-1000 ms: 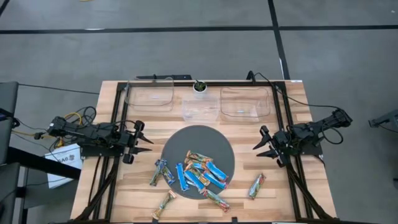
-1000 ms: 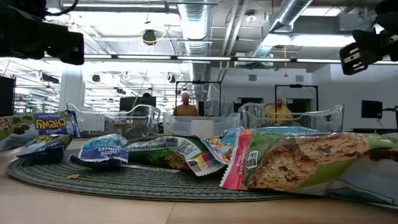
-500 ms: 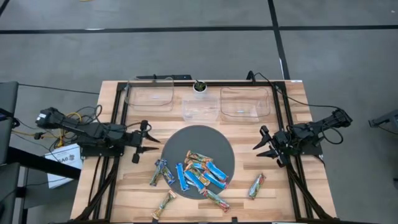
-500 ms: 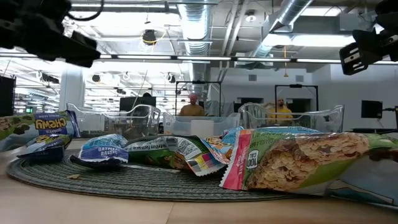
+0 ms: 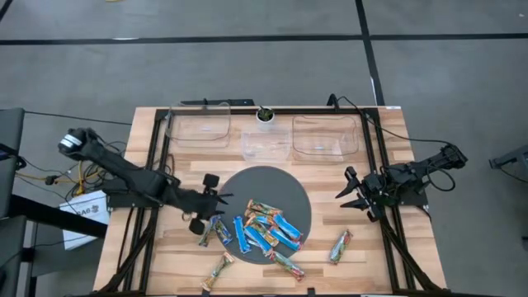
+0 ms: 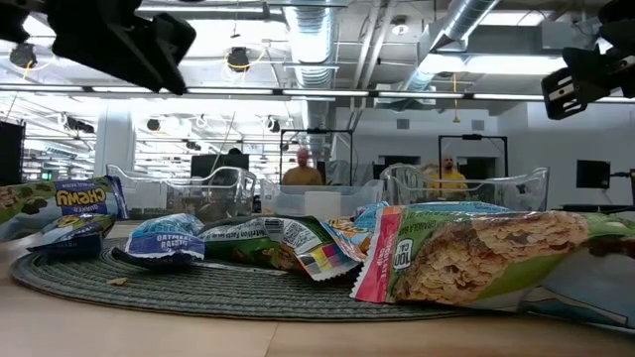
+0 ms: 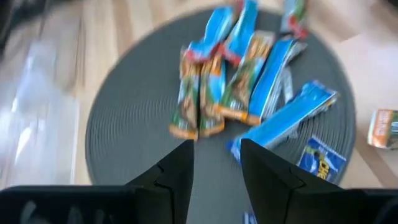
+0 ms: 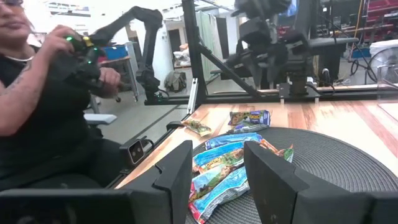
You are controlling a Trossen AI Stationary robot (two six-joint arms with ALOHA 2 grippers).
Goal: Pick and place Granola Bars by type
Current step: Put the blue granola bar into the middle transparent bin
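Several granola bars (image 5: pixel 266 228) in bright blue and green-tan-orange wrappers lie heaped on the near half of a round dark mat (image 5: pixel 262 183); the left wrist view shows the heap (image 7: pixel 239 81) ahead of the fingers. Dark blue bars (image 5: pixel 214 228) lie just off the mat's left edge. Single green-tan bars rest on the wood at the near edge (image 5: pixel 218 271) and to the right (image 5: pixel 340 246). My left gripper (image 5: pixel 221 203) (image 7: pixel 216 163) hovers open above the mat's left edge. My right gripper (image 5: pixel 341 196) (image 8: pixel 217 168) waits open to the right of the mat.
Three clear bins stand along the far edge: left (image 5: pixel 198 125), middle (image 5: pixel 266 145), right (image 5: pixel 327 136). A small potted plant (image 5: pixel 265 115) stands behind the middle bin. Dark frame rails (image 5: pixel 157 165) run along both table sides. A seated person (image 8: pixel 43 93) shows beyond the table.
My left arm has reached out from the table's left side toward the mat, moving right and a little toward the near edge, and its gripper, still open, now stands over the mat's left edge. The right arm and the bars have kept still.
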